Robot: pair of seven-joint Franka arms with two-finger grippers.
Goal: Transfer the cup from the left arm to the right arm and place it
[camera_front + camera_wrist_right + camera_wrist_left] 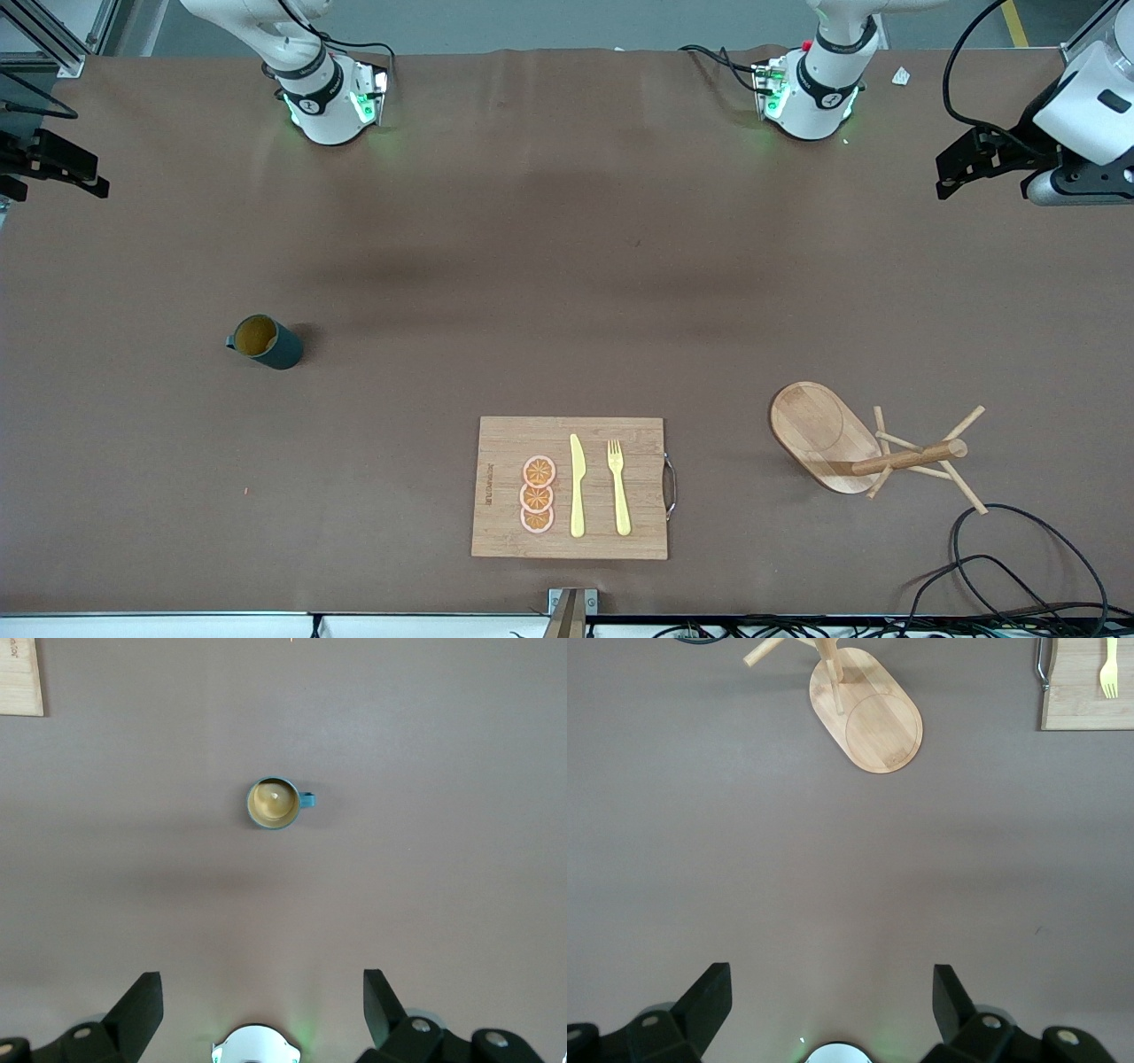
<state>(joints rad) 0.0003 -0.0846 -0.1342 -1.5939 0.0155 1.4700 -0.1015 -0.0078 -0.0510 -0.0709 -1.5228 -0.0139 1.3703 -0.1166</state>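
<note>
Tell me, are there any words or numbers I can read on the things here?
None can be read.
Cutting board: a dark mark along one edge, too small to read.
Cup, knife, fork, rack: no writing shows.

A wide brown matte tabletop (567, 266) carries everything. A small dark teal-green cylindrical cup (266, 342) with a tan inside stands upright on it toward the right arm's end, its small handle pointing toward that end. A rectangular light bamboo cutting board (496, 523) with a metal handle lies near the front camera's edge, about midway along. Toward the left arm's end a wooden peg rack (824, 434) on an oval base stands upright. A black cable (1019, 567) loops nearby.
</note>
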